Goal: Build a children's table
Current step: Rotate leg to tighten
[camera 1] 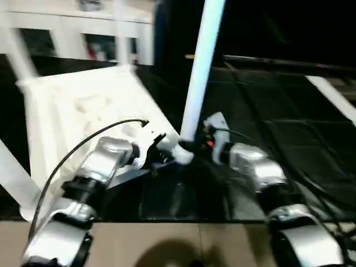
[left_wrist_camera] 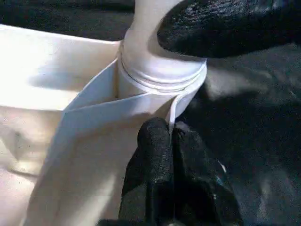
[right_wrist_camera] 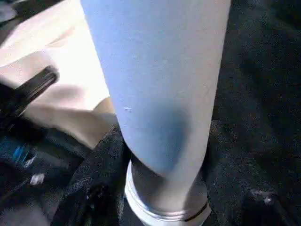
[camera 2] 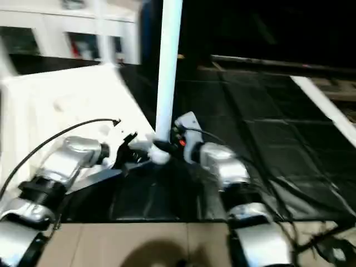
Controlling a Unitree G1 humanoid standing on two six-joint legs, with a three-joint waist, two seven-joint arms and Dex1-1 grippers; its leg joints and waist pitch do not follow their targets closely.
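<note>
Gripping low on an upright white leg (camera 1: 199,72), the right gripper (right_wrist_camera: 164,188) has its two black fingers (right_wrist_camera: 91,188) set on either side of the leg's ribbed base, closed against it. The leg rises straight up from there, its foot seated at the near corner of the white table top (camera 1: 83,117), which lies underside up on the dark floor mat (camera 1: 267,111). The left gripper (left_wrist_camera: 171,136) sits just beside that same corner, its fingers closed on the thin edge of the top right below the leg's collar. Another leg (camera 1: 14,183) slants off the top's left side. Behind the top stands a white cabinet (camera 1: 72,33).
</note>
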